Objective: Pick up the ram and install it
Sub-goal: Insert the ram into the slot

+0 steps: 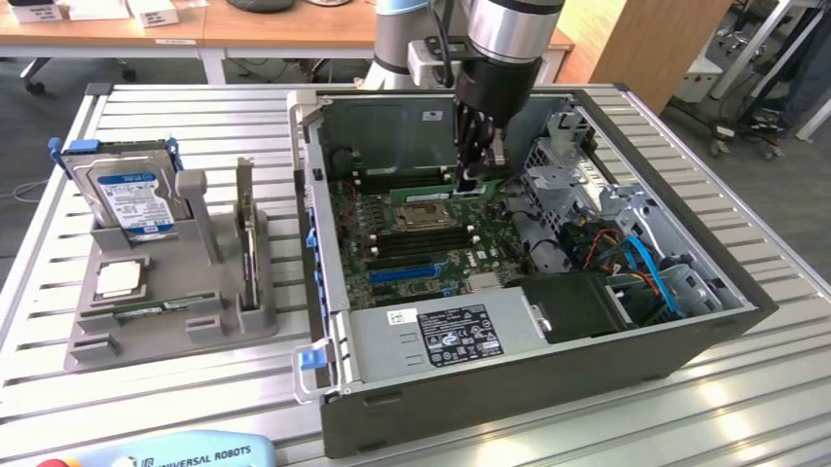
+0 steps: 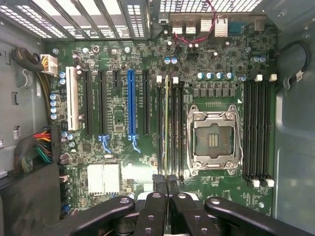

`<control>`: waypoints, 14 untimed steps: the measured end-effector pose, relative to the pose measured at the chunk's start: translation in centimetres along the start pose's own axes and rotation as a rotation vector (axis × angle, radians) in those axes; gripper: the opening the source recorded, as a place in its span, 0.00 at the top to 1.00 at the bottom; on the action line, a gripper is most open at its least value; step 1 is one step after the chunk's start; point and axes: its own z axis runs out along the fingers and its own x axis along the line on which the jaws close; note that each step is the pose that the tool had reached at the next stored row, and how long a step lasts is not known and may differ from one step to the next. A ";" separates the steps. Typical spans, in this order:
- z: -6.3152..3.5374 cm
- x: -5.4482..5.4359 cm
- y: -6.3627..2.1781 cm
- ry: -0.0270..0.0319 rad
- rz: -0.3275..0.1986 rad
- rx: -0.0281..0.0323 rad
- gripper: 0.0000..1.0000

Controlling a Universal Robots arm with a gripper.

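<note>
Ram (image 1: 478,187) (image 2: 167,128): inside the open computer case (image 1: 520,389), low over the motherboard (image 1: 389,243) (image 2: 118,98) and just beside the processor socket (image 1: 422,216) (image 2: 214,140). In the wrist view it appears edge-on, as a thin strip running along the black memory slots next to the socket. It cannot be determined whether it is seated in a slot or merely lined up above one.

Gripper (image 1: 474,175) (image 2: 166,186): lowered into the case from above, with its fingers clenched tight on the ram. The two dark fingertips (image 2: 160,184) stand close together at the near end of the strip.

Surroundings: the case lies on its side on a slatted metal table (image 1: 53,292). At the exterior view's left, well apart from the case, a grey holder (image 1: 169,336) carries a hard drive (image 1: 130,195) with a blue label, standing upright. A small square silver chip (image 1: 120,279) lies flat in front of the drive.
</note>
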 end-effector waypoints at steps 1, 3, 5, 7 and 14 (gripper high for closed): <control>0.10 0.0 0.00 0.0000 0.001 0.0005 0.89; 0.30 0.0 0.00 0.0000 0.002 0.0017 0.89; 0.50 0.0 0.00 0.0000 0.003 0.0030 0.89; 0.73 0.0 0.00 -0.0002 0.005 0.0045 0.89; 1.48 0.0 0.00 -0.0003 0.012 0.0097 0.89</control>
